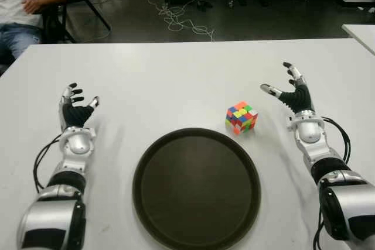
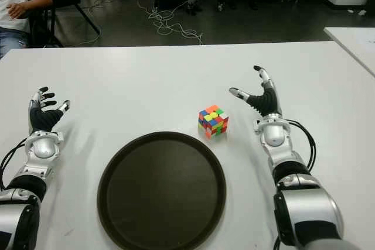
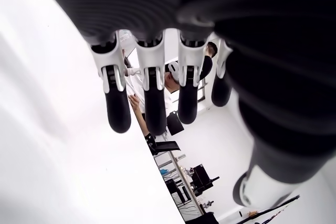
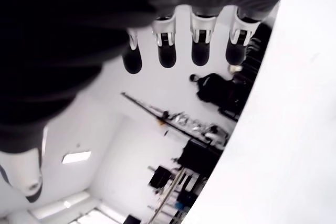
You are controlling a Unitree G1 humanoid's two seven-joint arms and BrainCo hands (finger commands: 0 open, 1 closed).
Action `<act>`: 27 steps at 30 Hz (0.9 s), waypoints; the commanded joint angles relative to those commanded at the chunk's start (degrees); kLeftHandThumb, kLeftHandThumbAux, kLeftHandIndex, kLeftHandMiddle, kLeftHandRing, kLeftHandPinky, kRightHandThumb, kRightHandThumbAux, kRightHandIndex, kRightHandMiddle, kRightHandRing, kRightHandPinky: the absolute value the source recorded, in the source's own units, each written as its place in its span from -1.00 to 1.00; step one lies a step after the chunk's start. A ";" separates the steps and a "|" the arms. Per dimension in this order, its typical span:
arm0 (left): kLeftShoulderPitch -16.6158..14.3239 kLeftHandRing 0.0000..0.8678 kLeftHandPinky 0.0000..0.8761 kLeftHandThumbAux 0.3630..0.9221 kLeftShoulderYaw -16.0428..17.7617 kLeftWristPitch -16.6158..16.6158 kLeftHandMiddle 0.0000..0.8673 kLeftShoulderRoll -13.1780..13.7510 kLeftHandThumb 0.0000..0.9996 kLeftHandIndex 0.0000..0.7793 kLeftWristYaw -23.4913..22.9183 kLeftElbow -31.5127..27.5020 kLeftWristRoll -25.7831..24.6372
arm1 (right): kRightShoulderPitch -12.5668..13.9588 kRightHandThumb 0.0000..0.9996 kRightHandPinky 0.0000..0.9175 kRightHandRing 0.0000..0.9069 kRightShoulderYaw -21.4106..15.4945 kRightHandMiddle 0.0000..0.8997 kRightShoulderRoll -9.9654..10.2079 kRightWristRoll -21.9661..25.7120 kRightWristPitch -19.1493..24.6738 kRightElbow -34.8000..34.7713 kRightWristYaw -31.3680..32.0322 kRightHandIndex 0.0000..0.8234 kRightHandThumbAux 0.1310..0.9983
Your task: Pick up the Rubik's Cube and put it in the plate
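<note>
White and bare apart from two things, the table [image 1: 176, 74] stands in a workshop with dark floor, loose cables [image 1: 181, 21] beyond its far edge, and a seated person [image 1: 23, 4] at the far left corner. Taking the plate [image 1: 196, 188] as the landmark, a round dark brown one with a raised rim lying near the table's front edge: well to its left shows the left hand [image 1: 75, 109], palm inward, its fingers [image 3: 118, 103] spread and relaxed with nothing in them, kept wide of the work and likely idle for this task. Just beyond the plate's far right rim, apart from it, the Rubik's Cube [image 1: 241, 117] sits on the table, not yet picked up. It is scrambled, turned so that one corner faces the robot, with orange, yellow, green, red and blue squares mixed on its visible faces; its flat sides should offer opposing surfaces for a pinch. Right of the cube, farther from the plate, the right hand [image 1: 291, 93] is held with thumb and fingers [image 4: 167, 53] opened out and empty, the palm turned toward the cube, seemingly readied to close on it, since it is the nearer hand and the carry to the plate is short.
</note>
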 joint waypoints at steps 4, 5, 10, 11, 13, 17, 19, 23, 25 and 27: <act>0.05 -0.19 -0.11 0.43 0.16 0.66 -0.32 -0.19 -0.78 -0.62 -0.23 -0.47 -0.36 | 0.05 -1.00 -0.95 -1.00 0.31 -0.99 -0.50 -0.11 -1.52 -0.27 1.81 -0.93 0.14; 0.07 -0.18 -0.11 0.43 0.17 0.72 -0.32 -0.20 -0.78 -0.63 -0.24 -0.54 -0.38 | 0.04 -1.00 -0.95 -1.00 0.29 -0.99 -0.52 -0.09 -1.61 -0.27 1.98 -0.93 0.15; 0.34 0.13 0.22 0.44 0.42 0.78 -0.06 -0.27 -0.74 -0.62 -0.64 -1.12 -0.71 | 0.32 -1.00 -0.97 -1.00 0.56 -1.00 -1.26 0.16 -3.02 -2.38 4.92 -0.95 0.25; 0.38 0.27 0.34 0.45 0.47 0.76 0.05 -0.29 -0.73 -0.62 -0.71 -1.18 -0.79 | 0.43 -1.00 -0.97 -1.00 0.69 -0.99 -1.47 0.13 -3.27 -3.01 5.58 -0.95 0.29; 0.42 0.36 0.39 0.45 0.67 0.61 0.13 -0.37 -0.72 -0.62 -0.68 -1.22 -0.98 | 0.63 -1.00 -0.98 -1.00 1.07 -0.98 -2.18 0.08 -3.65 -4.47 7.65 -0.96 0.33; 0.46 0.09 0.07 0.44 0.88 0.39 -0.09 -0.47 -0.72 -0.63 -0.63 -1.32 -1.14 | 0.93 -1.00 -0.98 -1.00 1.38 -0.97 -2.91 0.33 -3.78 -6.65 10.49 -0.97 0.39; 0.48 -0.02 0.01 0.45 1.01 0.17 -0.17 -0.57 -0.72 -0.63 -0.49 -1.37 -1.22 | 0.95 -1.00 -0.96 -0.99 1.54 -0.96 -3.34 1.06 -4.41 -8.24 13.40 -0.96 0.40; 0.53 -0.18 -0.13 0.47 1.07 0.04 -0.29 -0.69 -0.73 -0.63 -0.24 -1.46 -1.19 | 1.21 -1.00 -0.93 -0.98 1.48 -0.93 -3.95 2.09 -4.67 -10.13 16.78 -0.94 0.37; 0.55 -0.22 -0.16 0.48 1.03 0.07 -0.33 -0.76 -0.75 -0.63 -0.08 -1.55 -1.12 | 1.35 -1.00 -0.93 -0.98 1.70 -0.93 -4.41 2.03 -4.78 -10.66 18.00 -0.94 0.34; 0.54 -0.27 -0.19 0.48 0.91 0.26 -0.38 -0.80 -0.76 -0.64 0.23 -1.64 -0.92 | 1.30 -1.00 -0.92 -0.98 2.05 -0.94 -4.86 1.82 -4.67 -11.19 18.95 -0.95 0.29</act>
